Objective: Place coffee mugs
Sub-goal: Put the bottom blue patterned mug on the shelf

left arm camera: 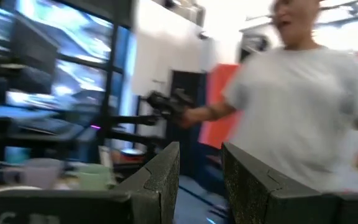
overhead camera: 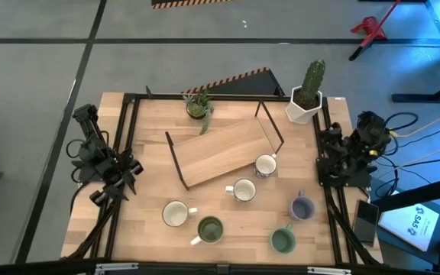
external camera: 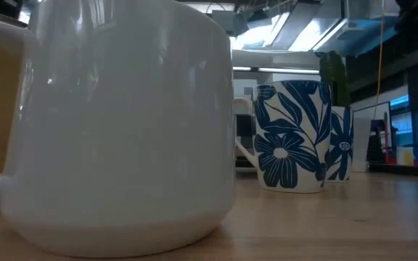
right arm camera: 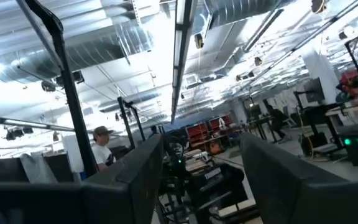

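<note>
Six mugs sit in the lower middle of the high view on the table (overhead camera: 143,153): patterned mug (overhead camera: 265,165), white mug (overhead camera: 243,190), second white mug (overhead camera: 176,214), olive mug (overhead camera: 210,228), teal mug (overhead camera: 283,241), lavender mug (overhead camera: 302,207). Left claw (left arm camera: 201,180) and right claw (right arm camera: 201,168) move at the table's edges, both released, grasping nothing.

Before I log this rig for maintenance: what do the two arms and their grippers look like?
Both arms are black, jointed metal with dark cables running along them. The left gripper has two flat, dark, grainy-textured fingers; the right gripper has similar dark slab fingers. White lettering shows on the left gripper.
</note>
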Available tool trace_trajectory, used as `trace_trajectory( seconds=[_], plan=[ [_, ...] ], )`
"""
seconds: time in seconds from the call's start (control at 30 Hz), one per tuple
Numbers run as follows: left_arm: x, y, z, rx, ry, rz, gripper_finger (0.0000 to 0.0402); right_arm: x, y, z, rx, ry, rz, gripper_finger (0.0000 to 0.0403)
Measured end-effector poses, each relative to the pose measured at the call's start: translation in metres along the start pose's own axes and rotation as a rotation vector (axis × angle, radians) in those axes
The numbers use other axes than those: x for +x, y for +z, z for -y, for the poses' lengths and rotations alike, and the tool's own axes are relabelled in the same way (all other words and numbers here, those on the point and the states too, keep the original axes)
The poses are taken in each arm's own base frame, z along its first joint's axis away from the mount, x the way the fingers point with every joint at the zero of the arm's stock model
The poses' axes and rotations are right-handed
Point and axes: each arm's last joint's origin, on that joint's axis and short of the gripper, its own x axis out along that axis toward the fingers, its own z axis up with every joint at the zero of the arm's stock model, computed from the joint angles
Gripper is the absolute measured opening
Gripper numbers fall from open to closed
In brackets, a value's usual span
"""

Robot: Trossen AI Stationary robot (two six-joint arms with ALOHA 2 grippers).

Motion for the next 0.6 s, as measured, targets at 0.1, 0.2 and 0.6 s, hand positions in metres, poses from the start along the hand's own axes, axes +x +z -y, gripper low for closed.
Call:
trace_trajectory(
  seconds=[0.1, 0.2, 0.6],
  plan=[
    [0.0, 0.008, -0.003, -0.023, 0.09, 0.082, 0.0112, 0.015, 0.02, -0.011, -0.049, -0.013, -0.023, 0.0205],
    [-0.003, 0.021, -0.005, -0.07, 0.155, 0.207, 0.0112, 0.032, 0.034, -0.028, -0.133, -0.025, -0.05, 0.0205],
    [-0.012, 0.047, -0.009, -0.035, 0.218, 0.458, 0.0112, 0.082, 0.035, -0.091, -0.458, -0.044, -0.199, 0.0205]
  ],
)
